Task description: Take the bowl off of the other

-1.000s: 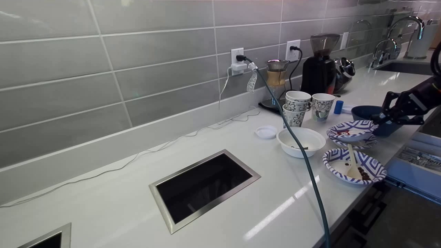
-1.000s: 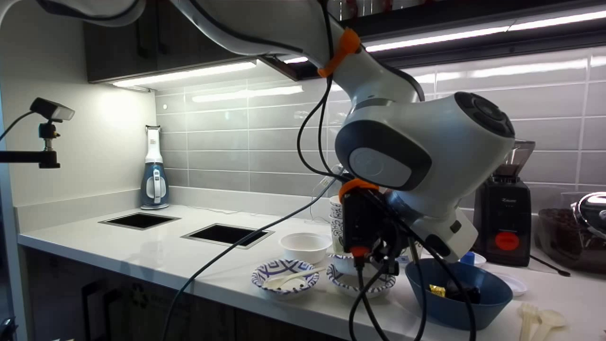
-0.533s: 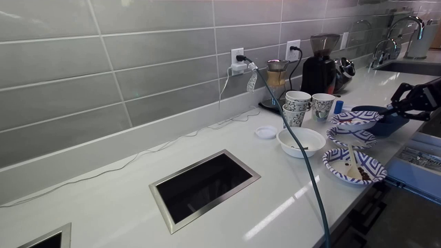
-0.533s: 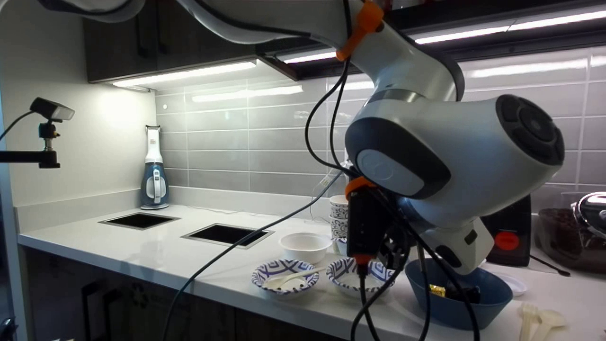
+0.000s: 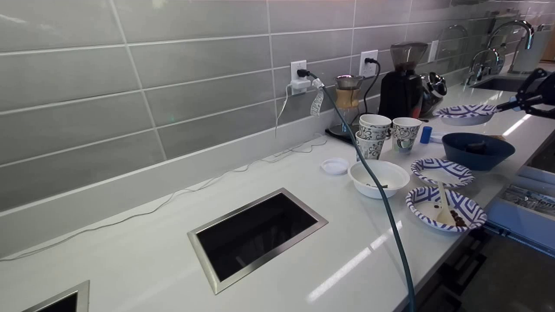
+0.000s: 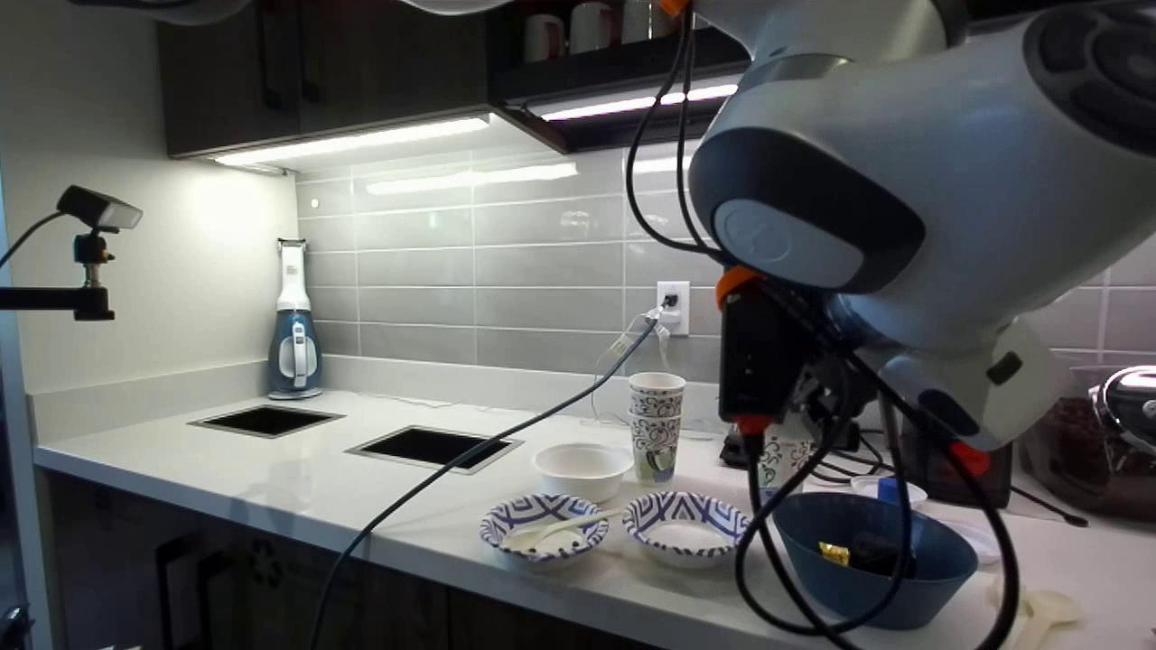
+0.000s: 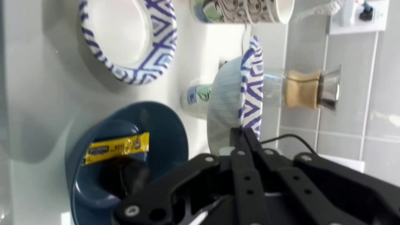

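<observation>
Three blue-and-white patterned bowls here, by my count. The one that matters, the raised bowl [image 5: 464, 115], is up in the air, well above the counter [image 5: 151, 260] and apart from its two lookalikes. There's one gripper [image 7: 242, 132] and it's pinched firmly on that bowl's rim. The bowl looks pretty much level in an exterior view [image 5: 451, 112]; in another angle the arm [image 6: 957, 208] blocks it.

The other bowl [image 5: 442, 173] sits upright on the counter, so those two are already separate. Just beside it is number three, the spoon bowl [image 5: 472, 208], with one pale spoon [image 5: 445, 211] and some dark bits [image 5: 458, 219] too small for me to count.

Next out: one dark blue bowl [image 5: 470, 161], holding one yellow packet [image 7: 118, 147] and one dark lump [image 7: 123, 175] I can't identify. Also one plain white bowl [image 5: 366, 190], near the patterned ones on the counter.

For paper cups I get one tall cup stack [image 5: 373, 135] plus one shorter cup [image 5: 404, 138] near it, can't tell how many are nested. Behind those, one coffee grinder [image 5: 401, 95] and one glass coffee maker [image 5: 348, 99]. Two dark inset panels [image 6: 266, 421] farther along the counter.
</observation>
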